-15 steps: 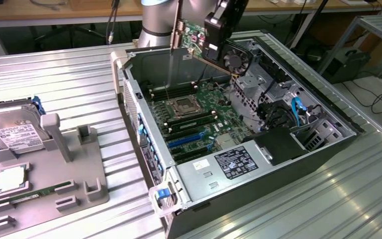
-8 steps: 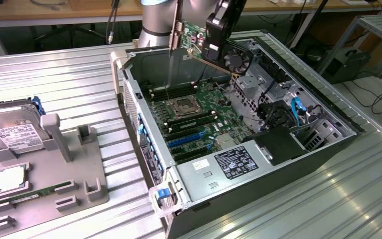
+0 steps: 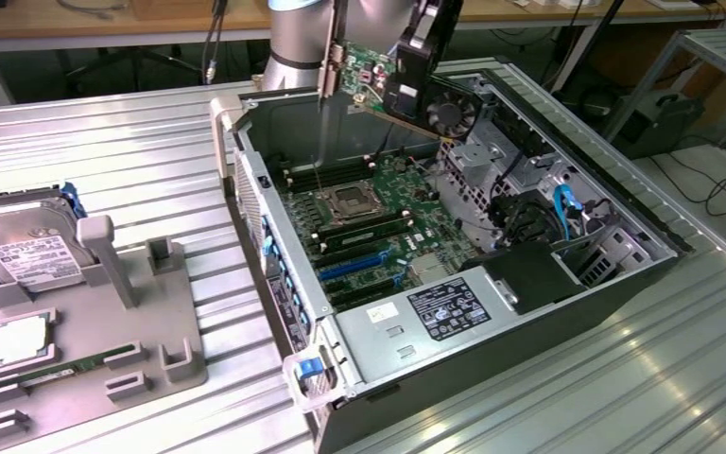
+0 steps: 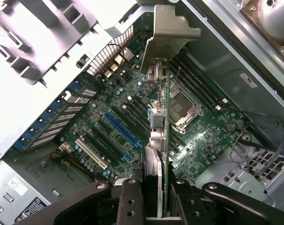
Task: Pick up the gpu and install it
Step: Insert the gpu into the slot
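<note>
The gpu (image 3: 382,80) hangs in the air above the back end of the open computer case (image 3: 615,274), tilted, with its round black fan at the exterior view's right and its pale bracket strip toward the left. My gripper (image 3: 423,43) is shut on the card's upper edge. In the wrist view the gpu (image 4: 160,140) appears edge-on between my two fingers (image 4: 128,201), and its metal bracket (image 4: 168,35) points away from me. Below it lies the green motherboard (image 4: 203,136) with a blue expansion slot (image 4: 123,129). The card is well above the board and touches nothing.
The case's side walls and a drive cage (image 3: 514,161) surround the motherboard (image 3: 376,222); the power supply (image 3: 445,307) fills the near end. On the exterior view's left, a grey fixture (image 3: 124,331) holds a hard drive (image 3: 23,248), a processor (image 3: 19,340) and a memory stick (image 3: 79,367).
</note>
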Controlling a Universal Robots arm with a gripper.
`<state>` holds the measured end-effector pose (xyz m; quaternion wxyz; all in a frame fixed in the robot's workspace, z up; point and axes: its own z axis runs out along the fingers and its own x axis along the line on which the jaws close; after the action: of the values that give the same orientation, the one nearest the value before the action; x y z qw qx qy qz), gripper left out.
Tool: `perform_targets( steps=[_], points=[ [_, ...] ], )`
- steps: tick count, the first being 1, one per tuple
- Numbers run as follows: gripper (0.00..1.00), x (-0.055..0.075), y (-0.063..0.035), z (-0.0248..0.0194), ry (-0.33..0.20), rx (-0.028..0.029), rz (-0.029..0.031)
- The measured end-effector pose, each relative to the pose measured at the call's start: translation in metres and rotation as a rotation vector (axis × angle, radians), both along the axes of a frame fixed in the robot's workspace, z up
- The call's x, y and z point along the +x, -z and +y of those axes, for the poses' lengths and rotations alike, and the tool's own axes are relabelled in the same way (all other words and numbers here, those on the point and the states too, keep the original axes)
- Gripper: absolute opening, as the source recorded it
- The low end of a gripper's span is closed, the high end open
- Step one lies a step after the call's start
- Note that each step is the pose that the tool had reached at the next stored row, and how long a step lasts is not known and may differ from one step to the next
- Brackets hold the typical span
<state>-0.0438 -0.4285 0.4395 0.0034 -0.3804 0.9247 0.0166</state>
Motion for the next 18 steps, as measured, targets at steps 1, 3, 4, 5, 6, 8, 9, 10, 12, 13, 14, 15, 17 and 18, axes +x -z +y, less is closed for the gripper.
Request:
perform_targets(
  steps=[1, 3, 4, 5, 6, 8, 9, 10, 12, 13, 14, 15, 17, 18],
  points=[
    [0.27, 0.0000, 0.0000, 0.0000, -0.010, 0.0000, 0.0000],
    [0.27, 0.0000, 0.0000, 0.0000, -0.025, -0.0001, 0.0000],
    [0.27, 0.0000, 0.0000, 0.0000, -0.034, 0.0000, 0.0000],
    [0.27, 0.0000, 0.0000, 0.0000, -0.042, 0.0000, 0.0000],
    [0.27, 0.0000, 0.0000, 0.0000, -0.049, -0.0001, 0.0000],
    [0.27, 0.0000, 0.0000, 0.0000, -0.063, 0.0000, 0.0000],
    [0.27, 0.0000, 0.0000, 0.0000, -0.072, -0.0001, 0.0000],
    [0.27, 0.0000, 0.0000, 0.0000, -0.080, -0.0001, 0.0000],
    [0.27, 0.0000, 0.0000, 0.0000, -0.095, 0.0000, 0.0000],
    [0.27, 0.0000, 0.0000, 0.0000, -0.103, -0.0001, 0.0000],
    [0.27, 0.0000, 0.0000, 0.0000, -0.110, 0.0000, 0.0000],
    [0.27, 0.0000, 0.0000, 0.0000, -0.117, 0.0000, 0.0000],
    [0.27, 0.0000, 0.0000, 0.0000, -0.133, 0.0000, 0.0000],
    [0.27, 0.0000, 0.0000, 0.0000, -0.141, -0.0001, 0.0000]
  ],
)
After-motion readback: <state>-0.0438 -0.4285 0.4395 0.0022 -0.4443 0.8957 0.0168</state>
